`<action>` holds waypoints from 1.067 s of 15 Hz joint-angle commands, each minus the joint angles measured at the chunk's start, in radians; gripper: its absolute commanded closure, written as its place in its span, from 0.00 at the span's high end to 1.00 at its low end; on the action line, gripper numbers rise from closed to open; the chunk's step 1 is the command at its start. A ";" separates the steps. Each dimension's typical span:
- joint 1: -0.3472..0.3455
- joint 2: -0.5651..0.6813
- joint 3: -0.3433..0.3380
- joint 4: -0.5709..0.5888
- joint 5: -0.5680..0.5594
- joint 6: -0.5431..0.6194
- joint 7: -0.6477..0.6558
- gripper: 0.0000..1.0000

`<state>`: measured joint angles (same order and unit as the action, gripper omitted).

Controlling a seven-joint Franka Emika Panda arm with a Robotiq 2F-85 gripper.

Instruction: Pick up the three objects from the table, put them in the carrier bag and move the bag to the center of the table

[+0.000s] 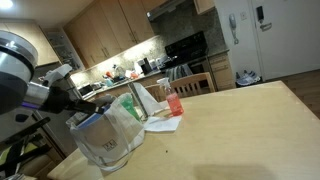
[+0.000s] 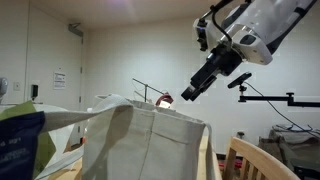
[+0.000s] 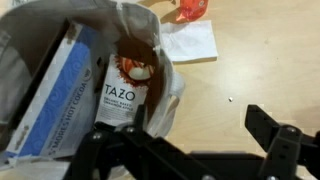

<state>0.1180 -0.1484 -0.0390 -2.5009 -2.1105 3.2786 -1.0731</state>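
Your gripper (image 3: 175, 135) hangs with its jaws wide apart, holding nothing, just above the open mouth of the carrier bag (image 3: 168, 90). Below it, inside the bag, you see 2 things: the light-blue carton (image 3: 50, 95) and, just beside it, a white TAZO packet (image 3: 125, 95). Beyond the bag, a white paper (image 3: 190, 40) and a red bottle (image 3: 190, 8) rest on the table (image 3: 265, 70).

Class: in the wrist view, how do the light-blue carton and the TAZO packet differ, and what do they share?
Colour: the light-blue carton is mostly blue; the TAZO packet is white with a reddish-brown picture. Size: the carton shows a larger face than the packet. Place: the carton lies left of the packet in the picture. Both are boxy and lie inside the carrier bag.
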 commanded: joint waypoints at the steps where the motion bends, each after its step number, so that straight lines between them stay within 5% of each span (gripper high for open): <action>1: -0.048 0.064 0.016 0.002 -0.084 0.026 0.000 1.00; 9: -0.112 0.246 0.003 0.046 -0.246 0.016 0.005 1.00; 16: -0.103 0.304 0.024 0.106 -0.249 0.002 0.026 1.00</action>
<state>0.0176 0.1540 -0.0219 -2.3995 -2.3342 3.2812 -1.0754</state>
